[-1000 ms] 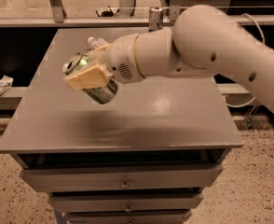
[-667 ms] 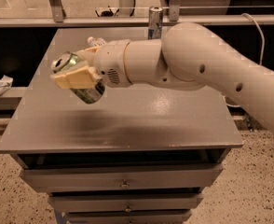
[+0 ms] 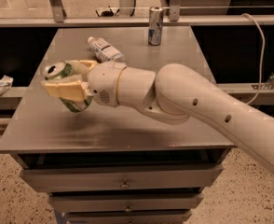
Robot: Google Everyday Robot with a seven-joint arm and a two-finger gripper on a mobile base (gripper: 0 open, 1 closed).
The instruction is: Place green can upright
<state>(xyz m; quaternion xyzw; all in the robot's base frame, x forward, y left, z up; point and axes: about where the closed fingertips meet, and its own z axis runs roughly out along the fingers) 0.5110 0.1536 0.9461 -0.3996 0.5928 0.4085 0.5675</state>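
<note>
The green can (image 3: pixel 62 73) is held tilted in the air above the left part of the grey table (image 3: pixel 127 125), its silver pull-tab top pointing up and to the left. My gripper (image 3: pixel 68 82) is shut on the green can, its cream fingers (image 3: pixel 65 89) clamped across the can's body. The can's lower end pokes out below the fingers, a little above the tabletop. The white arm reaches in from the right.
A clear plastic bottle with a white label (image 3: pixel 104 49) lies on its side at the back of the table. A tall slim silver-blue can (image 3: pixel 155 25) stands upright at the back edge. Drawers are below the tabletop. A railing runs behind the table.
The arm has moved the held green can further left and slightly toward the table's front, still tilted. The bottle and the slim can are now uncovered behind the arm.
</note>
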